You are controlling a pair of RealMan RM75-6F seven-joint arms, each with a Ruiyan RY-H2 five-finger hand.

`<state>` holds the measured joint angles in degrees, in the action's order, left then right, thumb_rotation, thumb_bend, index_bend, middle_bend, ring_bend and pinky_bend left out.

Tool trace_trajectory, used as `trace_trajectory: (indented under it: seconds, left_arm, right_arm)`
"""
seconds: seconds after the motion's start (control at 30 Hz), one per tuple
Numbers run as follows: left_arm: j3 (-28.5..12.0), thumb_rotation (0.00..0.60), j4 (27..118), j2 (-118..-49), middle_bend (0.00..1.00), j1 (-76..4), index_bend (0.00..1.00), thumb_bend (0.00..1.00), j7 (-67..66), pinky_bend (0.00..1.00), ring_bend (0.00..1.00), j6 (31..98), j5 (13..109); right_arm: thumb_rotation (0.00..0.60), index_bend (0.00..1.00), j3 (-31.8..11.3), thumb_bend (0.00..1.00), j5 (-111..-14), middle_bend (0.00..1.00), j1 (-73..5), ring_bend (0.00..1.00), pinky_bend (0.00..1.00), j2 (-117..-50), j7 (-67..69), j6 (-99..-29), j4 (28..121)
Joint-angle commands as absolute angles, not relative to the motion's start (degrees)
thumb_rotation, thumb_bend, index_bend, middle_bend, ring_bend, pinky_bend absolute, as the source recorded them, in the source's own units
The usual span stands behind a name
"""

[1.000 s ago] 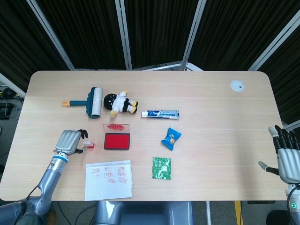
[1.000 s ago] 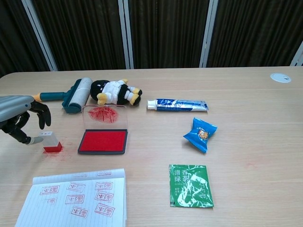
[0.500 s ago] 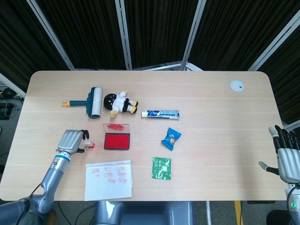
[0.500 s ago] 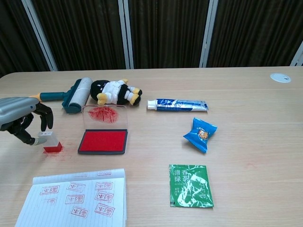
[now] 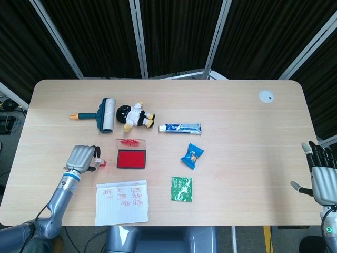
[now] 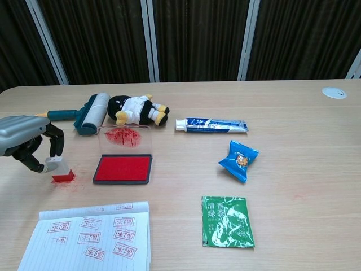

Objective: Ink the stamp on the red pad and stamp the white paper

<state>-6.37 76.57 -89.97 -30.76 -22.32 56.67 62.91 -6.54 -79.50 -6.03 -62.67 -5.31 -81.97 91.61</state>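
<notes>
Chest view, left hand [image 6: 28, 145]: fingers curled down around top of stamp [image 6: 60, 169], fingertips touching its clear upper part; closer on it than a second ago, when thumb alone reached its side; firm grip or bare contact, cannot tell.
Head view, left hand [image 5: 81, 158]: shifted slightly rightward toward stamp [image 5: 99, 162] over last second.
Stamp: upright on tabletop [image 6: 293, 141], red base down, just left of red pad [image 6: 123, 168]; not lifted, unmoved over the second.
Red pad: open, ink-smeared clear lid [image 6: 125, 139] raised behind it; apart from stamp.
White paper [image 6: 90, 237]: at near edge, in front of stamp and pad; several red imprints already on it.
Right hand [image 5: 321, 176]: at far right edge, off tabletop, fingers spread, holding nothing; unchanged.
Meaning for task: judged as grasp closing on stamp; inking and stamping of this cycle not yet begun.
Next call: secure pinch, lift, short carry right onto pad.
Risk: small stamp tipping or slipping under loose fingers.
Bystanders: lint roller [image 6: 84, 114], plush doll [image 6: 137, 109], toothpaste tube [image 6: 211, 125], blue snack packet [image 6: 240, 160], green sachet [image 6: 227, 221]; all well apart from stamp.
</notes>
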Motion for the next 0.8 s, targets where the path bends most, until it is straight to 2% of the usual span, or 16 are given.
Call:
trace_trajectory:
  seconds: [0.03,0.53,0.8]
  left_arm:
    - [-6.32,0.600,76.41,-90.11,0.48,-30.86,0.50,0.25,-22.31,0.78,0.73,56.53,62.78]
    - [-6.19,0.600,76.18,-90.57,0.53,-31.47,0.53,0.31,-22.74,0.78,0.73,56.04,61.97]
    - [-6.41,0.600,77.12,-89.72,0.54,-31.53,0.54,0.38,-21.54,0.78,0.75,56.15,62.46]
  right_arm:
    - [0.600,0.00,-6.56,0.00,-79.43,0.00,-6.03,0.00,0.00,-62.67,-5.29,-81.96,91.60]
    - [0.600,0.00,-6.69,0.00,-79.20,0.00,-6.11,0.00,0.00,-63.00,-4.88,-81.88,90.99]
    - [0.600,0.00,-6.72,0.00,-79.06,0.00,-6.14,0.00,0.00,-63.05,-4.92,-81.81,90.91]
